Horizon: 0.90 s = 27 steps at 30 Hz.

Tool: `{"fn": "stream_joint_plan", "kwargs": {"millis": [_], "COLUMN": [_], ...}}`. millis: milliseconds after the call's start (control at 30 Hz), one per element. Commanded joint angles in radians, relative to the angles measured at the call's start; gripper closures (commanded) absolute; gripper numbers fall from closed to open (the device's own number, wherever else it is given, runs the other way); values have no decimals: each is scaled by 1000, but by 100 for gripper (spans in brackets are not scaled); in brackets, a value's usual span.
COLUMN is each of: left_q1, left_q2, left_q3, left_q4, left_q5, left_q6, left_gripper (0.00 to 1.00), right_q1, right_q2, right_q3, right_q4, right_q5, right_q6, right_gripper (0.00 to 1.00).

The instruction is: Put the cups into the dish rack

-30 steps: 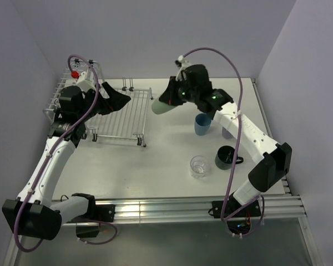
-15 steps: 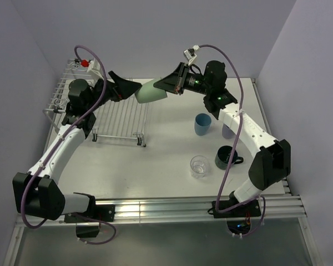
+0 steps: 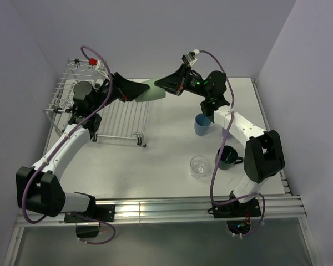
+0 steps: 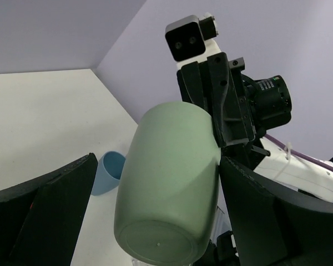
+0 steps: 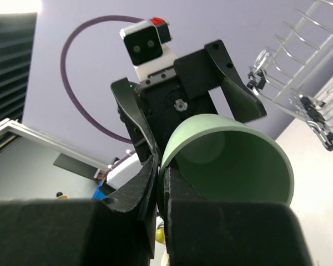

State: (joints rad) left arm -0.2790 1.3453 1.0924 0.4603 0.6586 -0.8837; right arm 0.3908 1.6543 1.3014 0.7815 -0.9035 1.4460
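The white wire dish rack point(image 3: 119, 119) sits at the table's far left, its raised basket section close to the left wall point(image 3: 22, 66) and its flat grid tray reaching toward the middle. Above the tray's far right edge, the left hand point(image 3: 134, 90) stands wide. Its two fingers point(image 4: 50, 216) flank the base of the pale green cup point(image 3: 154, 92), with a gap showing on one side.

The cup hangs on its side in the air, base toward the left hand and mouth toward the right hand point(image 3: 169, 84). The right hand is closed narrow on the rim, pinching the cup's wall between its fingers.

Right of the rack lies a bare stretch of table point(image 3: 166, 149). Past it stand the clear glass point(image 3: 199, 166), then the light blue cup point(image 3: 202, 124) under the right forearm, then the dark green mug point(image 3: 227, 157) beside that arm's elbow. The table's right edge runs along the right wall.
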Motion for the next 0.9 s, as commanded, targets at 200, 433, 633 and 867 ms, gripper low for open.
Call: {"fn": "stream_joint_plan", "kwargs": {"millis": [200, 433, 633, 867], "left_q1": [-12, -12, -14, -19], "left_q2": [-51, -75, -60, -41], "left_q3": [-28, -48, -26, 0], "left_q4": [-18, -25, -26, -35], "left_q5": [55, 45, 39, 22], "left_q6": [11, 15, 11, 17], "left_gripper": [1, 1, 2, 2], "right_q1": [-26, -27, -27, -26], "right_q2": [4, 5, 5, 9], "right_q3": [-24, -31, -39, -56], "right_q4": [252, 256, 256, 257], "right_q5": [43, 40, 32, 28], "right_q6": [120, 116, 109, 103], "right_gripper": [100, 100, 100, 100]}}
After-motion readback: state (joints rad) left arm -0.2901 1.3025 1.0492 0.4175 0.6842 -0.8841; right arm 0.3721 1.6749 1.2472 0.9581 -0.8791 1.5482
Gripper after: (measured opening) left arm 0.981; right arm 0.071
